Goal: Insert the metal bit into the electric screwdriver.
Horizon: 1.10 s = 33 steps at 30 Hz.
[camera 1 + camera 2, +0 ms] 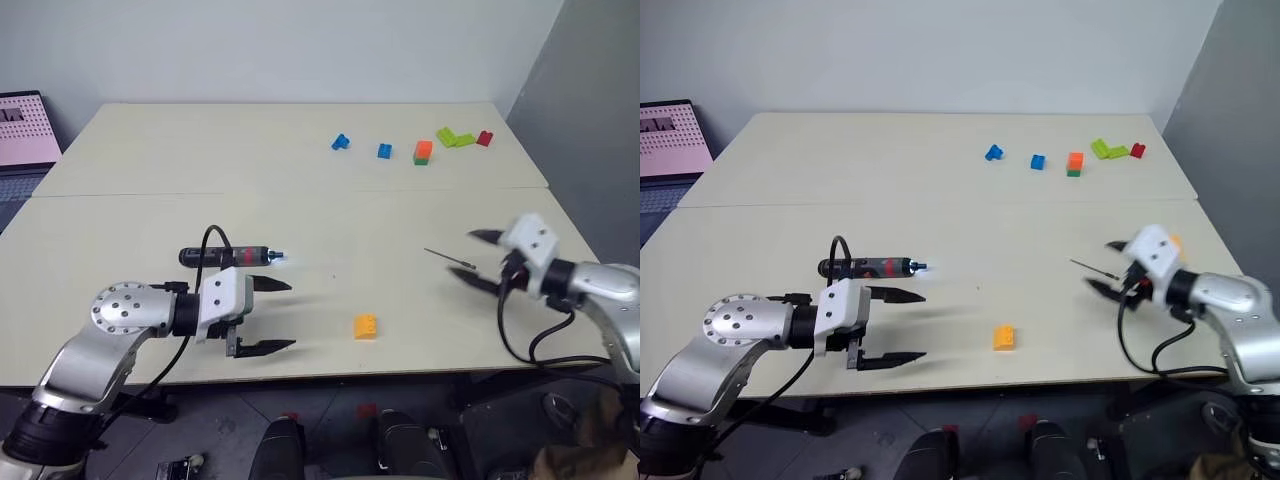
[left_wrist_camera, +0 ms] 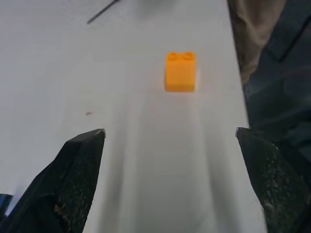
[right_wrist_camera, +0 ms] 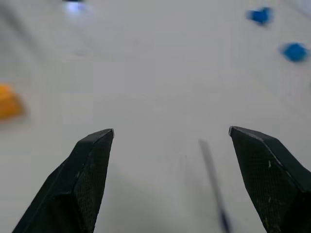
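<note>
The electric screwdriver (image 1: 230,257) lies flat on the pale table (image 1: 300,210), black with a red middle, its lit tip pointing right. Just in front of it hovers my left gripper (image 1: 278,315), open and empty, fingers pointing right. The metal bit (image 1: 448,258), a thin dark rod, lies on the table at the right. My right gripper (image 1: 472,260) is open and moving fast well above the table, holding nothing. In the right wrist view the bit (image 3: 211,179) lies blurred between the spread fingers (image 3: 92,170).
An orange brick (image 1: 365,326) sits near the table's front edge between the two grippers. Several coloured bricks lie at the back right, among them a blue one (image 1: 340,142) and an orange-green one (image 1: 423,152). A laptop (image 1: 25,130) stands at the far left.
</note>
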Available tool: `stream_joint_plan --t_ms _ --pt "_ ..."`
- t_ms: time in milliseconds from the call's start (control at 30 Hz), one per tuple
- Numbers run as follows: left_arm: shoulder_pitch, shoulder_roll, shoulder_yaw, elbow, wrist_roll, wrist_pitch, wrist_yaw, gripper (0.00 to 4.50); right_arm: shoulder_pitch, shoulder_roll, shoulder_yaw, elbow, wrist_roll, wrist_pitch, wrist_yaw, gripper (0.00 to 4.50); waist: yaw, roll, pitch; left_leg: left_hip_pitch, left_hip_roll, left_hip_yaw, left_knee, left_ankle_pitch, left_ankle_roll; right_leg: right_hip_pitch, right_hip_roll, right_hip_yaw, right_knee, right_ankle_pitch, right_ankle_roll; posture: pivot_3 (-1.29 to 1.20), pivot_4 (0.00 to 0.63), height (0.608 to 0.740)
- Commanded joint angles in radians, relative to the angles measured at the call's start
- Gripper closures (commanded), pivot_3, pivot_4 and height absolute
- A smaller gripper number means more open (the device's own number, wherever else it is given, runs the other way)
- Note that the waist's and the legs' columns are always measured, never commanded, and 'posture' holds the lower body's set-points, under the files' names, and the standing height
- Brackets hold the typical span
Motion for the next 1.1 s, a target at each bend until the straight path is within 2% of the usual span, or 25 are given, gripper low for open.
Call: stream_joint_plan --t_ms 33,267,467,567,833,967,1100 --pt "0.050 0.007 0.020 -0.098 -0.005 -0.004 0.015 0.00 -0.068 0.039 0.169 -0.026 -0.002 0.003 0.131 0.51 0.003 0.000 0.000 0.000 0.000 0.000 0.000 0.000 0.000 0.000 0.000 0.000 0.000 0.000 0.000 0.00 0.150 0.740" --pt "0.081 0.002 0.029 -0.155 -0.011 0.029 0.056 0.00 -0.146 0.124 0.295 0.072 -0.074 -0.043 0.164 0.51 0.014 -0.001 0.000 -0.002 0.000 0.000 0.000 0.000 0.000 -0.001 0.000 -0.001 0.000 0.000 0.000 0.00 0.150 0.740" --pt "0.090 -0.004 0.028 -0.174 -0.014 0.043 0.078 0.00 -0.166 0.176 0.332 0.133 -0.112 -0.061 0.164 0.51 0.013 -0.001 0.000 -0.002 0.000 0.000 0.000 0.000 0.000 -0.002 0.000 -0.002 0.000 0.000 0.000 0.00 0.150 0.740" --pt "0.093 -0.009 0.023 -0.173 -0.014 0.040 0.086 0.00 -0.173 0.201 0.330 0.146 -0.112 -0.058 0.153 0.96 0.012 -0.001 0.000 -0.002 0.000 0.000 0.000 0.000 0.000 -0.001 0.000 -0.002 0.000 0.000 0.000 0.00 0.150 0.740" --pt "0.069 -0.047 0.005 -0.136 -0.006 0.008 0.091 0.00 -0.132 0.191 0.312 0.116 -0.121 -0.079 0.147 2.94 0.012 -0.001 0.000 -0.001 0.000 0.000 0.000 0.000 0.000 -0.001 0.000 -0.002 0.000 0.000 0.000 0.00 0.150 0.740" --pt "0.047 -0.067 0.000 -0.123 -0.021 0.003 0.084 0.00 -0.090 0.159 0.256 0.073 -0.111 -0.067 0.116 3.05 0.014 -0.001 0.000 -0.002 0.000 0.000 0.000 0.000 0.000 -0.001 0.000 -0.002 0.000 0.000 0.000 0.00 0.150 0.740" --pt "-0.020 -0.089 -0.033 -0.116 -0.071 0.071 0.060 0.00 -0.025 0.121 0.058 0.025 -0.057 0.013 0.003 3.05 0.017 -0.001 0.000 -0.002 -0.001 0.000 0.000 0.000 0.000 -0.001 0.000 -0.002 0.000 0.000 0.000 0.00 0.150 0.740"
